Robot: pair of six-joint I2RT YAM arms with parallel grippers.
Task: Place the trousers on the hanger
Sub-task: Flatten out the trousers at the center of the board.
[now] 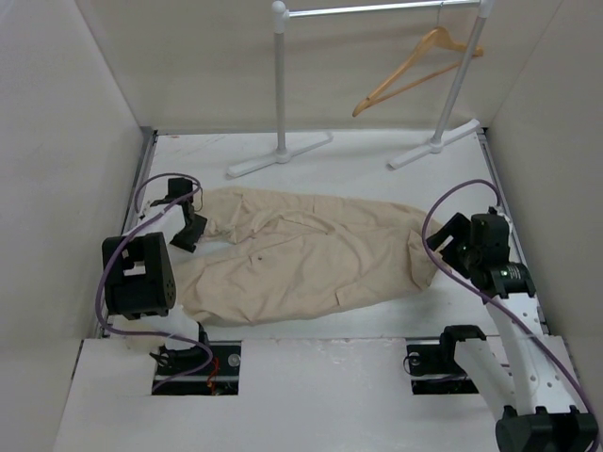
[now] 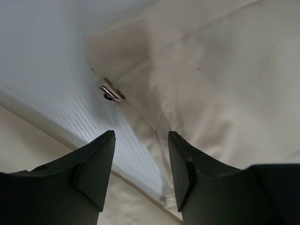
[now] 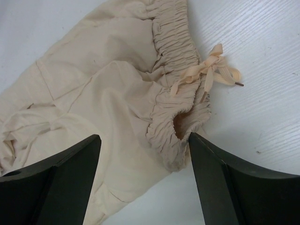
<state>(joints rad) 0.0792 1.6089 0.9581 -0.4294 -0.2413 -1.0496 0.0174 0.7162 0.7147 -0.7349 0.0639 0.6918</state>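
Note:
The beige trousers (image 1: 311, 250) lie flat and crumpled across the white table (image 1: 367, 174). Their elastic waistband (image 3: 176, 108) with a tied drawstring bow (image 3: 211, 72) is at the right end. My right gripper (image 1: 441, 249) hovers over that end, its jaws open wide above the waistband (image 3: 144, 159) and holding nothing. My left gripper (image 1: 193, 229) is at the trousers' left end. It is open (image 2: 140, 159), over the fabric's edge (image 2: 225, 84) and bare table, near a small metal fitting (image 2: 110, 93). The wooden hanger (image 1: 415, 71) hangs tilted on the rack at the back.
A white garment rack (image 1: 280, 85) stands at the back, its two feet (image 1: 278, 155) (image 1: 435, 146) resting on the table beyond the trousers. Pale walls close in the left, right and far sides. Purple cables loop from both arms.

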